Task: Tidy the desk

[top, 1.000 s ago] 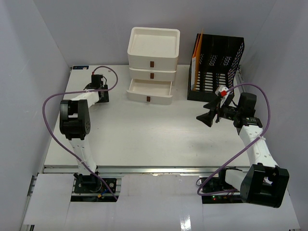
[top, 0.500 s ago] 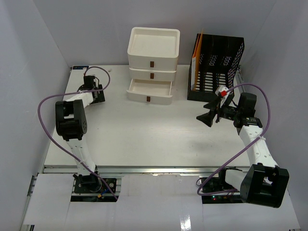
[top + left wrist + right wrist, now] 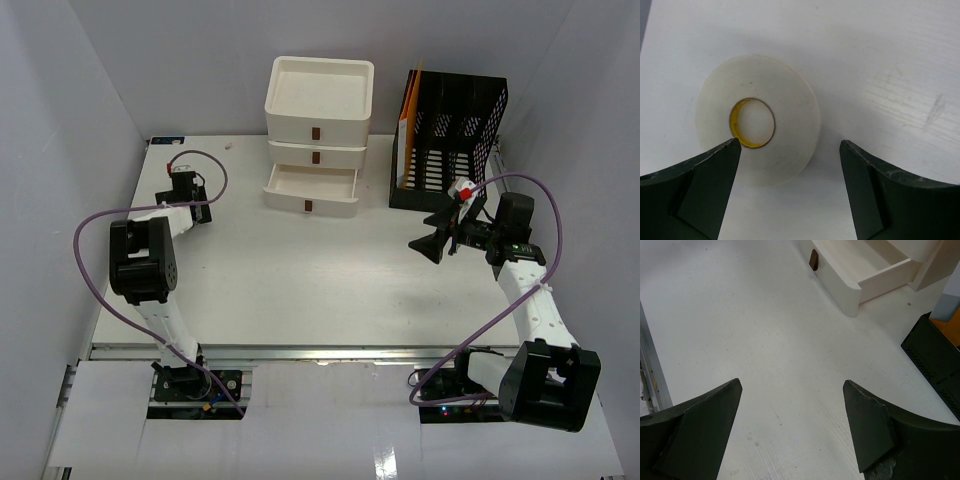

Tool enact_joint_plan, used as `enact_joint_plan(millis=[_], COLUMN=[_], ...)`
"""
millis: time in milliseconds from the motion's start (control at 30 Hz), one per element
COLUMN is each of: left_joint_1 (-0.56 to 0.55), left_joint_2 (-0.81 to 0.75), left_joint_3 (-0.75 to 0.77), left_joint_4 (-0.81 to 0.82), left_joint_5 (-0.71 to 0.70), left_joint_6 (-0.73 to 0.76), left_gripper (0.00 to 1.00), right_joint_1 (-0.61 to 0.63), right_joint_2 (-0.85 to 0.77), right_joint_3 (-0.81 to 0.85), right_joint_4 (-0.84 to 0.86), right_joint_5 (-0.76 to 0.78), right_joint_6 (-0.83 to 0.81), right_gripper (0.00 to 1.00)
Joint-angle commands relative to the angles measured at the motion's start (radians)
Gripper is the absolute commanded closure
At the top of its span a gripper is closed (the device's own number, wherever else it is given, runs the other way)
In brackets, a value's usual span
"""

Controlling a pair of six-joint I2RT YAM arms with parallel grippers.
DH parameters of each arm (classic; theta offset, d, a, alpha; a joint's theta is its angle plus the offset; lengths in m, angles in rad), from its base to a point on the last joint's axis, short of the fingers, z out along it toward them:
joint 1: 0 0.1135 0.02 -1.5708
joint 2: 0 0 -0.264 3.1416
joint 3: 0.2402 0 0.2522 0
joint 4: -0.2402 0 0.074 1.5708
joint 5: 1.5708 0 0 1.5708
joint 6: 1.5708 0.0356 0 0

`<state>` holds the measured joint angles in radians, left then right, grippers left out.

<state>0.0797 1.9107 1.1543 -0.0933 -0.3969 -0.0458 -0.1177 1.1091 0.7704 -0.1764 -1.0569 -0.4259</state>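
Surface: the desk is white and flat and spans the whole top view, with a metal rail along its near edge.
Room: pale grey walls close it in at left, back and right.
Count, far left: one left gripper, jaws wide apart over one white tape roll lying flat.
Count, centre back: one cream drawer unit with three drawers, the bottom drawer pulled out.
Count, right back: one black mesh file rack with an orange folder.
Count, right: one right gripper, spread open over bare desk, holding nothing.
Cables: two purple cables, one per arm.
Hard to see: the top view hides the roll under the left wrist, and whether the left finger touches it is unclear.
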Motion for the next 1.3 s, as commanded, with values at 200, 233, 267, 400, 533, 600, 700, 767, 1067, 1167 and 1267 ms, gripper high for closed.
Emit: enact_joint_plan(millis=[200,233,267,400,533,600,700,767,1067,1167,1267], left_joint_1=[0.011,0.011,0.014,0.038,0.069,0.079,0.089,0.092,0.092,0.082,0.054], left_joint_2=[0.010,0.027,0.041,0.069,0.082,0.083,0.089,0.092,0.070,0.045,-0.001], left_joint_3=[0.043,0.051,0.056,0.059,0.044,0.032,0.024,0.021,0.025,0.018,-0.003], left_joint_4=[-0.052,-0.064,-0.077,-0.108,-0.126,-0.126,-0.129,-0.131,-0.131,-0.118,-0.075], left_joint_5=[0.004,0.019,0.041,0.134,0.218,0.254,0.315,0.346,0.482,0.554,0.653], left_joint_6=[0.024,0.021,0.016,0.000,-0.013,-0.023,-0.050,-0.062,-0.111,-0.146,-0.192], left_gripper=[0.08,0.08,0.09,0.10,0.13,0.15,0.23,0.30,0.52,0.57,0.59], right_joint_1=[-0.009,-0.010,-0.010,-0.015,-0.016,-0.017,-0.017,-0.019,-0.025,-0.024,-0.025], right_joint_2=[0.000,0.000,0.000,0.000,0.000,-0.002,-0.002,-0.004,-0.009,-0.009,-0.009], right_joint_3=[0.004,0.003,0.003,0.006,0.007,0.007,0.008,0.009,0.010,0.010,0.010], right_joint_4=[0.015,0.015,0.015,0.012,0.011,0.011,0.010,0.009,0.006,0.006,0.006], right_joint_5=[-0.012,-0.012,-0.013,-0.015,-0.016,-0.017,-0.017,-0.018,-0.023,-0.025,-0.025], right_joint_6=[-0.008,-0.008,-0.008,-0.008,-0.008,-0.008,-0.008,-0.008,-0.011,-0.011,-0.011], right_gripper=[0.12,0.12,0.12,0.12,0.12,0.12,0.12,0.12,0.11,0.11,0.12])
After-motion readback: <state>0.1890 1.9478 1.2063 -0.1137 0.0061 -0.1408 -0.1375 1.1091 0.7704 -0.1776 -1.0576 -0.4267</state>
